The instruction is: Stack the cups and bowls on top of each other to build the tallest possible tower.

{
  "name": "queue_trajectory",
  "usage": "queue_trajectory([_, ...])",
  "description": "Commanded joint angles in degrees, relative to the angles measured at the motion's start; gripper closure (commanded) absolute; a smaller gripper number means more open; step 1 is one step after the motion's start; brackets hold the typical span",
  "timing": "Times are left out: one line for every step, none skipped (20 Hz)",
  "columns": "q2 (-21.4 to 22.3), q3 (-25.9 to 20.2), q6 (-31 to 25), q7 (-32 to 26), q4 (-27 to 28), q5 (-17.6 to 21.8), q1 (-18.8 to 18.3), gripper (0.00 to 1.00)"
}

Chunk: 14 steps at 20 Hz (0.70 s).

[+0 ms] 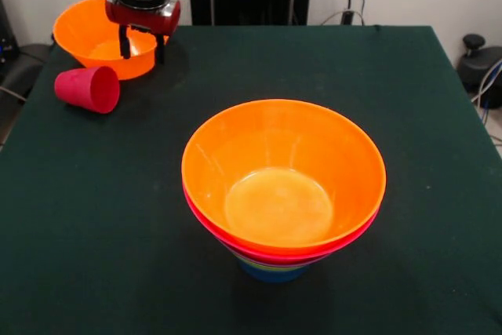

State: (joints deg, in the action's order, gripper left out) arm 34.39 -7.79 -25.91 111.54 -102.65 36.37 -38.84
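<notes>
The gripper hangs with jaws parted and empty over the far orange bowl's rim, near the tipped red cup

tower: glossy smooth plastic | red cup: matt plastic | table: matt dark-green cloth

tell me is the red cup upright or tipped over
Tipped over: the red cup lies on its side on the table, its mouth facing right.

Dark green table, cables behind.
</notes>
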Motion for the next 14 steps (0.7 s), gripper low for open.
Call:
queue_trajectory([-8.48,4.77,8.97,6.4,-1.07,5.45,0.23,0.0])
queue_trajectory([-8.88,5.25,9.83,6.28,-1.24,5.42,0.17,0.0])
queue_trajectory([-9.12,5.51,10.12,6.1,-1.28,5.22,0.12,0.0])
queue_trajectory([-9.44,5.89,10.27,5.7,-1.37,4.81,0.0,0.0])
queue_trajectory([-9.53,6.2,10.5,5.46,-1.54,4.4,0.07,0.0])
queue_trajectory([-9.52,6.7,10.76,5.4,-1.94,3.99,0.18,0.0])
queue_trajectory([-9.55,7.0,11.05,5.38,-2.11,3.71,0.32,0.0])
queue_trajectory([-9.74,7.33,11.34,5.5,-2.31,3.1,0.57,0.0])
queue_trajectory([-10.06,7.64,11.81,5.56,-2.26,2.71,0.85,0.0])
queue_trajectory([-10.62,7.93,12.55,6.23,-2.23,2.4,1.34,0.0])
queue_trajectory([-10.95,8.11,12.89,6.34,-2.15,2.04,1.62,0.0])
queue_trajectory([-11.1,8.09,13.07,6.46,-2.17,1.56,1.84,0.0])
queue_trajectory([-11.06,8.12,13.08,6.41,-2.32,1.23,1.99,0.0])
queue_trajectory([-10.25,7.88,12.55,6.15,-2.9,0.65,2.04,0.0])
